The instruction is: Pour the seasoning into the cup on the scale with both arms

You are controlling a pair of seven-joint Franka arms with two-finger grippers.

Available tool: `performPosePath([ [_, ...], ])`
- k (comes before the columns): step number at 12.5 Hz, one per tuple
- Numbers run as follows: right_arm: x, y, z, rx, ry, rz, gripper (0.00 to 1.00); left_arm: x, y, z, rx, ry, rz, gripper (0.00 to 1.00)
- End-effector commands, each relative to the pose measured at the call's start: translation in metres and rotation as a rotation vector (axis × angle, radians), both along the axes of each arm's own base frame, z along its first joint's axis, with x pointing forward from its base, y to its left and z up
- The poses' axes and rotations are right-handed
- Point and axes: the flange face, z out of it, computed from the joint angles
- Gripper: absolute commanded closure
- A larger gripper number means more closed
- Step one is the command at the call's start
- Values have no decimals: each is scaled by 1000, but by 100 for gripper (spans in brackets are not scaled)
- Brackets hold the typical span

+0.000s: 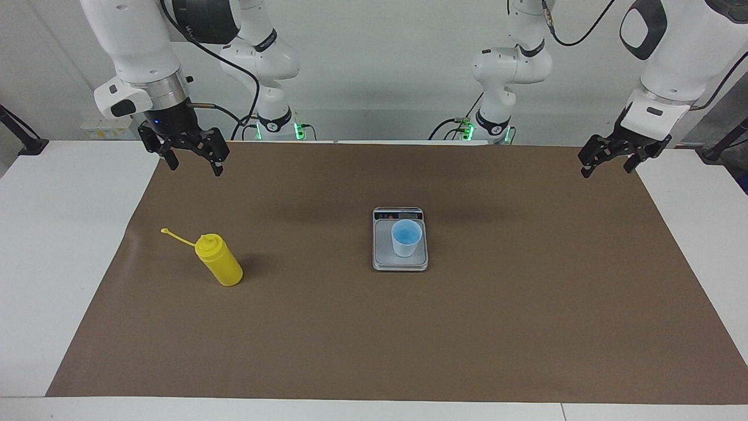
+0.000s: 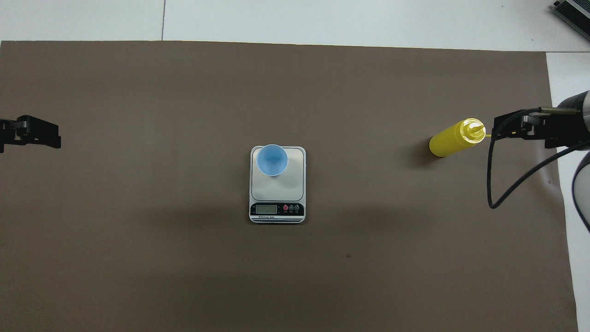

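Note:
The yellow seasoning bottle (image 1: 219, 261) stands upright on the brown mat toward the right arm's end of the table, its tip strap (image 1: 176, 237) sticking out sideways; it also shows in the overhead view (image 2: 453, 137). The light blue cup (image 1: 406, 237) stands on the scale (image 1: 400, 261) at mid-table, on the part of the plate away from the display; the overhead view shows the cup (image 2: 272, 159) and the scale (image 2: 288, 186) too. My right gripper (image 1: 194, 168) hangs open and empty in the air over the mat, apart from the bottle. My left gripper (image 1: 608, 168) hangs open and empty over the mat's other end.
The brown mat (image 1: 467, 327) covers most of the white table (image 1: 58, 263). Black stands (image 1: 23, 140) sit at both table ends near the robots. A grey device (image 2: 574, 14) lies at the table's corner farthest from the robots, at the right arm's end.

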Motion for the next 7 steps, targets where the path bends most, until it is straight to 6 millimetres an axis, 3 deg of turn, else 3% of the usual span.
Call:
performPosePath([
  [1, -1, 1, 1, -1, 22, 18, 0, -6, 4, 3, -1, 6, 2, 0],
  [4, -12, -3, -7, 13, 67, 9, 0, -6, 4, 3, -1, 6, 2, 0],
  [7, -11, -13, -9, 17, 61, -13, 0, -6, 3, 3, -1, 6, 0, 0],
])
